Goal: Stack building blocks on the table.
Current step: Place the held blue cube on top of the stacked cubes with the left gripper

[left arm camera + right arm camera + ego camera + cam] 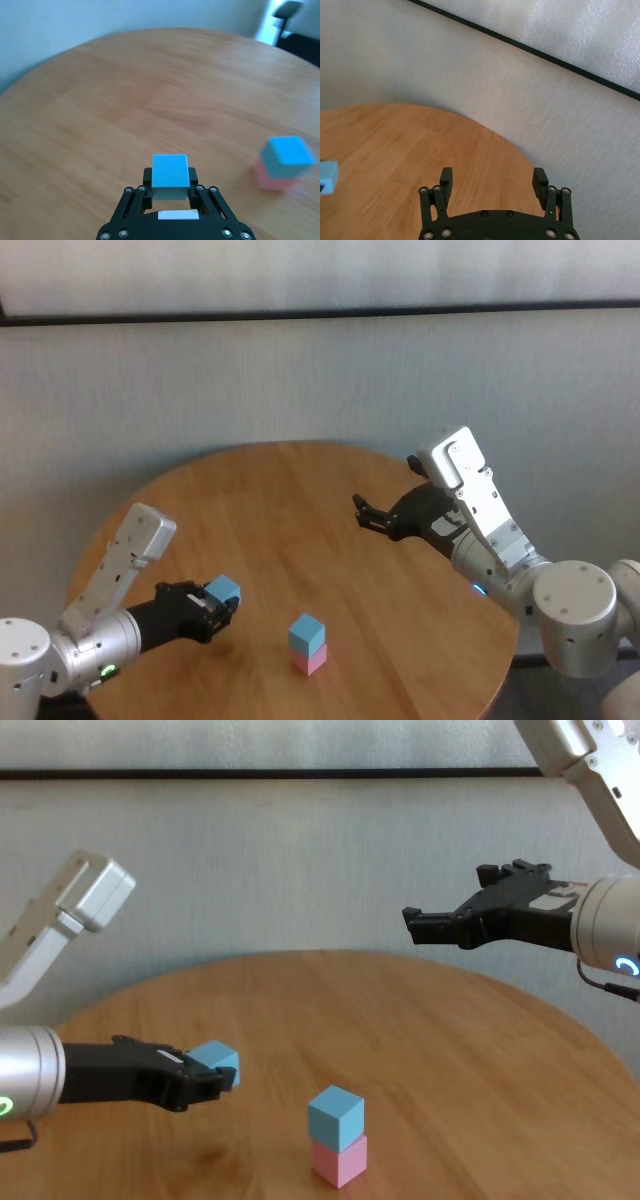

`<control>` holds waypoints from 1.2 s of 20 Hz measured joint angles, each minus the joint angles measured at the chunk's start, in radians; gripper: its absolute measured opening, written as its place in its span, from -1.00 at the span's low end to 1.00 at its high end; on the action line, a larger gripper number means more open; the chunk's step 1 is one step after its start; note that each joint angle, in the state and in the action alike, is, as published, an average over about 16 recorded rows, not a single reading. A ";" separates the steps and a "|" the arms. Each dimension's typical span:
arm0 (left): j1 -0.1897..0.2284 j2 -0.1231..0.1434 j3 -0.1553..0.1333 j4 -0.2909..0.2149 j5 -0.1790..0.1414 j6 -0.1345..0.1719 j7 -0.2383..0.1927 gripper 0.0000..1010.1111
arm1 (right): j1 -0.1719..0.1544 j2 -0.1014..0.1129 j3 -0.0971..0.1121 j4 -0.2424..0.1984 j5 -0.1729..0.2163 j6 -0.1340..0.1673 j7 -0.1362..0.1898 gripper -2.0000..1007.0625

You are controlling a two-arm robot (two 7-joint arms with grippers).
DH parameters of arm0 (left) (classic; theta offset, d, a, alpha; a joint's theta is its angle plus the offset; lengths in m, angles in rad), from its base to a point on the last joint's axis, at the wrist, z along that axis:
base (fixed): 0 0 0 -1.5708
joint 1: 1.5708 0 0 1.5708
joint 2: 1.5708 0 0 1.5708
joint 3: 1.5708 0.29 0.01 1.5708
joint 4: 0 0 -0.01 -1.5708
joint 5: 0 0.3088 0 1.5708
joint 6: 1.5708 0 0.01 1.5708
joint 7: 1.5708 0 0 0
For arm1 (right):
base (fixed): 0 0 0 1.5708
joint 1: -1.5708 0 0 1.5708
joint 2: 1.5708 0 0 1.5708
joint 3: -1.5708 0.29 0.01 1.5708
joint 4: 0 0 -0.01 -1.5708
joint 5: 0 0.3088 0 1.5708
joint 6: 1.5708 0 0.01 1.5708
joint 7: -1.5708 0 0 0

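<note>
Left gripper (222,608) low and extended forward, fingers clamped, right gripper (364,514) raised, fingers spread apart

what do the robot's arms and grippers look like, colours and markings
Both arms have silver-grey cylindrical links with boxy pale grey housings higher up. The left gripper and right gripper are matte black, with linkage fingers studded with small silver screws. A green light glows on the left forearm, a blue ring light on the right. Cables show at both wrists.
</note>
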 joint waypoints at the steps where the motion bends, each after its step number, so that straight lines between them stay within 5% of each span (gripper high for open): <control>1: 0.005 0.008 0.003 -0.020 -0.003 0.009 -0.006 -0.22 | 0.000 0.000 0.000 0.000 0.000 0.000 0.000 1.00; 12: 0.018 0.064 0.047 -0.169 -0.027 0.065 -0.053 -0.21 | 0.000 0.000 0.000 0.000 0.000 0.000 0.000 0.99; 24: -0.007 0.065 0.111 -0.189 -0.048 0.074 -0.093 -0.21 | 0.000 0.000 0.000 0.000 0.000 0.000 0.000 0.99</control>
